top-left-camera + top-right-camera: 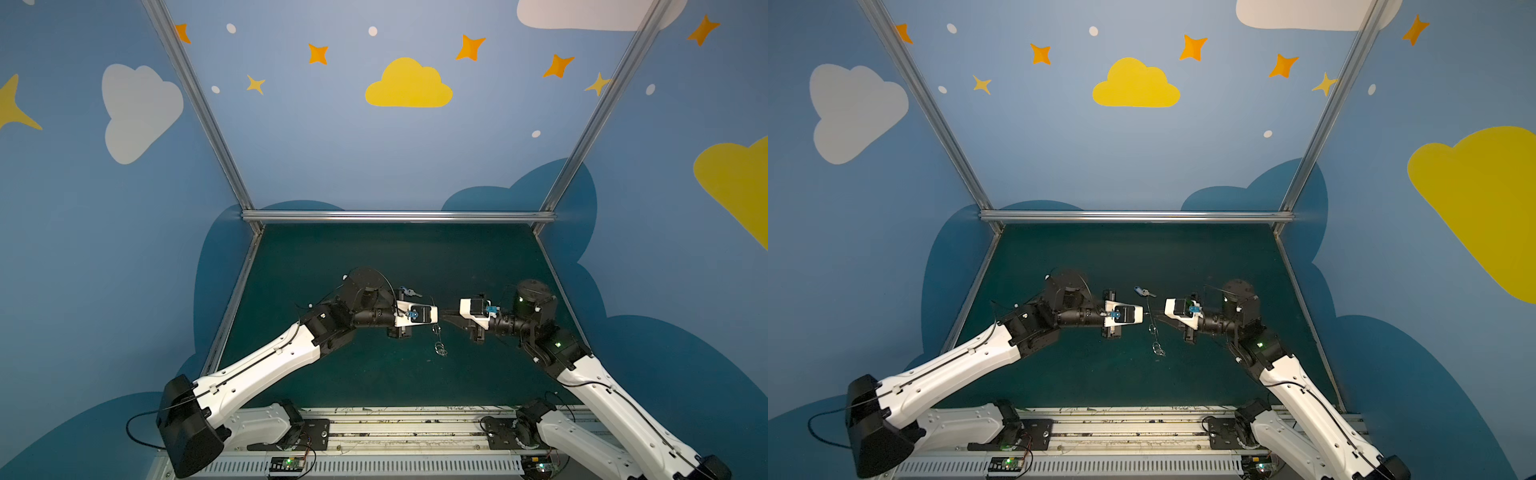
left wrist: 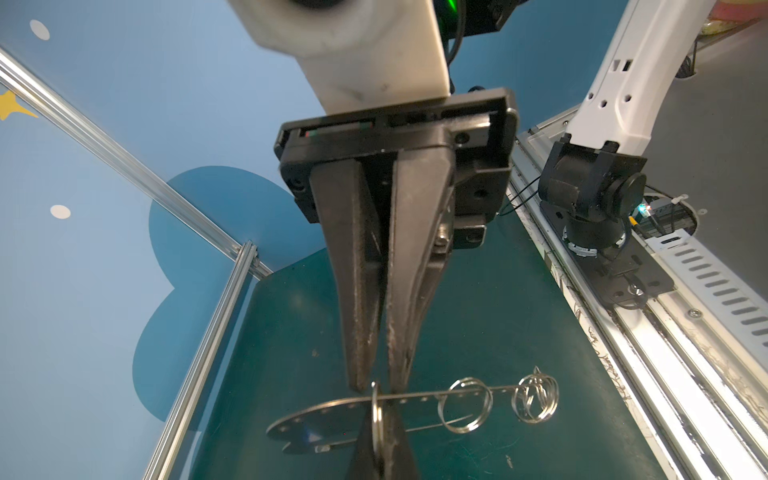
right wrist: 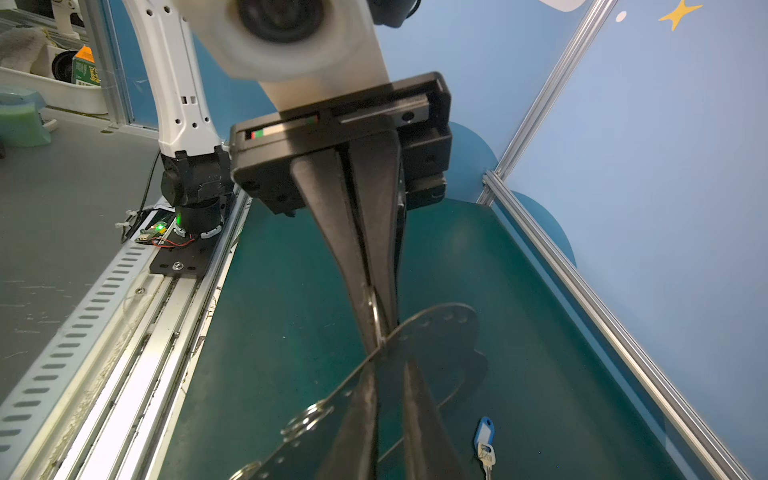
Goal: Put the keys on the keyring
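Green mat (image 1: 374,257) on the table, blue walls with clouds and stars all round. Up in the air over the middle of the mat, between 2 arms: the keyring (image 2: 316,419), a flat grey plate, seen edge-on in both top views. Pinched at its holed edge by the left gripper (image 2: 379,384), shut tight. Pinched from the other side by the right gripper (image 3: 376,332), nearly shut, with 1 split ring (image 3: 374,309) between its fingers. With more rings (image 2: 465,405) dangling off the plate. Down flat on the mat, near the left gripper on the back-wall side, apart from both: the blue key (image 3: 485,446).
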`<state>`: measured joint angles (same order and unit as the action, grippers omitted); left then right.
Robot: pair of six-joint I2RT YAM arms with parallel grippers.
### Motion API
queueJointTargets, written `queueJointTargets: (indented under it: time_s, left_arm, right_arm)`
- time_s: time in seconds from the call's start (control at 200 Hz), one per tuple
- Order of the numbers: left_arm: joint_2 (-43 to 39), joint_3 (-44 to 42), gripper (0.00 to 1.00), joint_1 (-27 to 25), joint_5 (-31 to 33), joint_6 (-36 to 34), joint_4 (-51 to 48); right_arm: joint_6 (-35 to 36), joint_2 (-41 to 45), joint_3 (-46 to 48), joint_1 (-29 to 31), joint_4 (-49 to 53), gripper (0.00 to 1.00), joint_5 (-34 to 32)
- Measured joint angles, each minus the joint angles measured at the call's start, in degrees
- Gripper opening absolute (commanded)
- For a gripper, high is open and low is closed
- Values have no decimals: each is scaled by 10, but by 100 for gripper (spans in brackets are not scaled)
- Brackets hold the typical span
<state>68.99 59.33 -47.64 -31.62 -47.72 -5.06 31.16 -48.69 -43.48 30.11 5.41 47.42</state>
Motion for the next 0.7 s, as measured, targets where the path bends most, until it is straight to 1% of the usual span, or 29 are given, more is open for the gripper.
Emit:
queueJointTargets:
  time_s: [0.36, 0.701]
  left_arm:
    - [0, 0, 3, 0, 4, -3, 1]
    - [3, 0, 3, -3, 6, -27, -9]
  right_arm:
    - [7, -4, 1, 7, -3, 15, 7]
    - [5, -7, 3, 7, -19, 15, 6]
